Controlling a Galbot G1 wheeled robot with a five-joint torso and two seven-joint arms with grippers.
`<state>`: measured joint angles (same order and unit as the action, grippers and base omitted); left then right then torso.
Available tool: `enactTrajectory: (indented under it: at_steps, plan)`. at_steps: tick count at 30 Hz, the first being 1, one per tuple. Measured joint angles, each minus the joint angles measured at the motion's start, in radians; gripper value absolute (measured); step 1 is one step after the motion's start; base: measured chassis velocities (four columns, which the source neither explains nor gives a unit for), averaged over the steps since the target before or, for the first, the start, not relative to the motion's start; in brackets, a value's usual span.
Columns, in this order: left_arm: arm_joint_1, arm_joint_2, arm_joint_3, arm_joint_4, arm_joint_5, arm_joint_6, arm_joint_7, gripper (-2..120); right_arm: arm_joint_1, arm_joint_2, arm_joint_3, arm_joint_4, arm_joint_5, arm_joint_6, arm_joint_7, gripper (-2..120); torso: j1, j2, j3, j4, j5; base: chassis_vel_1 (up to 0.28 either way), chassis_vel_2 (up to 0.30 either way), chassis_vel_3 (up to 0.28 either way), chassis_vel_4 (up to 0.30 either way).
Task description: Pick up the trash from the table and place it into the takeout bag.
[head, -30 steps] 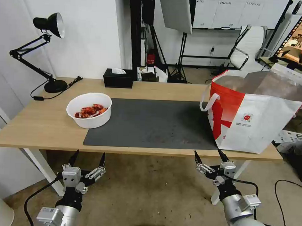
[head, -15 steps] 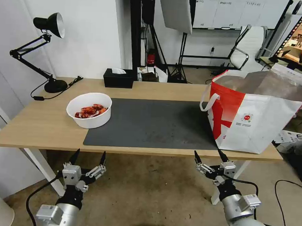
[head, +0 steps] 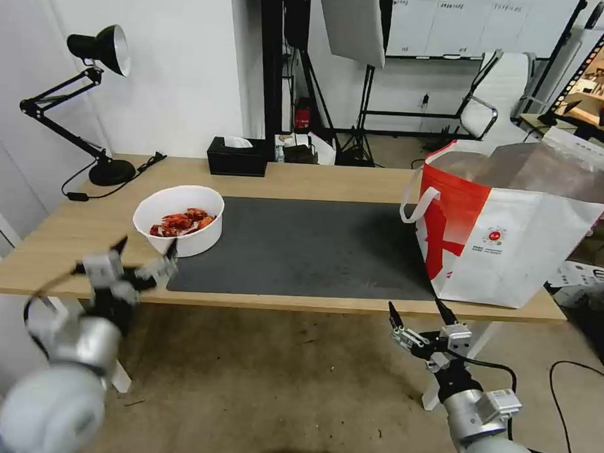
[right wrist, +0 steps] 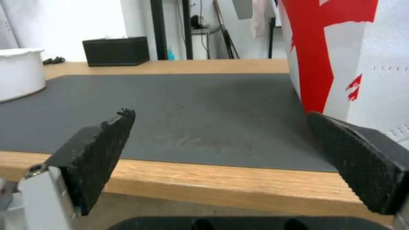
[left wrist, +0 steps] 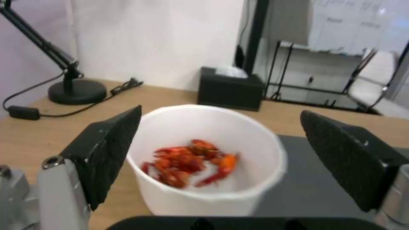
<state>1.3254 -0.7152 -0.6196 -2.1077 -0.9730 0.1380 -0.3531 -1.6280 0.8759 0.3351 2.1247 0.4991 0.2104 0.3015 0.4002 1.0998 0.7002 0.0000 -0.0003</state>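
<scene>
The trash on the table (head: 68, 236) is a white bowl (head: 179, 220) of red crayfish shells, standing at the left edge of the dark grey mat (head: 301, 246). My left gripper (head: 146, 246) is open, raised over the table's front left, just in front of the bowl. In the left wrist view the bowl (left wrist: 204, 188) sits between and beyond the spread fingers of the left gripper (left wrist: 220, 113). The white-and-red takeout bag (head: 515, 242) stands open at the table's right end. My right gripper (head: 416, 308) is held open in front of the table's front edge, near the bag (right wrist: 341, 64).
A black tissue box (head: 236, 157) sits at the table's back edge, and a black desk lamp (head: 97, 111) with its cord stands at the back left. A white office chair (head: 498, 95) and stands fill the room behind.
My left arm has risen from in front of the table's front edge and swung left and forward, bringing its open gripper up to the bowl. The right arm has stayed still.
</scene>
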Motion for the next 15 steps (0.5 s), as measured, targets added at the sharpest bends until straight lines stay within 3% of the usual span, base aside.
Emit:
enactTrajectory:
  at_steps: [2,3,5,6,9,10,13,15]
  plan:
    - [-0.113,0.076,0.051,0.103,-0.064,0.027,0.005,100,0.000,0.000,0.000,0.000,0.000,0.000,0.000,100,0.000,0.000,0.000,-0.0001,0.0000,0.000,0.000,0.000,0.000]
    - [-0.113,0.076,0.051,0.103,-0.064,0.027,0.005,100,0.000,0.000,0.000,0.000,0.000,0.000,0.000,100,0.000,0.000,0.000,-0.0001,0.0000,0.000,0.000,0.000,0.000]
    - [-0.214,0.129,0.122,0.202,-0.120,0.052,0.028,100,0.000,0.000,0.000,0.000,0.000,0.000,0.000,100,0.000,0.000,0.000,0.0000,0.0003,0.000,0.000,0.000,0.000]
    - [-0.214,0.129,0.122,0.202,-0.120,0.052,0.028,100,0.000,0.000,0.000,0.000,0.000,0.000,0.000,100,0.000,0.000,0.000,0.0000,0.0003,0.000,0.000,0.000,0.000]
    - [-0.333,0.152,0.211,0.336,-0.175,0.087,0.071,100,0.000,0.000,0.000,0.000,0.000,0.000,0.000,100,0.000,0.000,0.000,0.0001,-0.0002,0.000,0.000,0.000,0.000]
    - [-0.333,0.152,0.211,0.336,-0.175,0.087,0.071,100,0.000,0.000,0.000,0.000,0.000,0.000,0.000,100,0.000,0.000,0.000,0.0001,-0.0002,0.000,0.000,0.000,0.000]
    - [-0.442,0.150,0.285,0.446,-0.226,0.150,0.104,100,0.000,0.000,0.000,0.000,0.000,0.000,0.000,100,0.000,0.000,0.000,0.0001,0.0000,0.000,0.000,0.000,0.000]
    - [-0.474,0.146,0.306,0.474,-0.249,0.178,0.107,100,0.000,0.000,0.000,0.000,0.000,0.000,0.000,100,0.000,0.000,0.000,0.0001,0.0001,0.000,0.000,0.000,0.000]
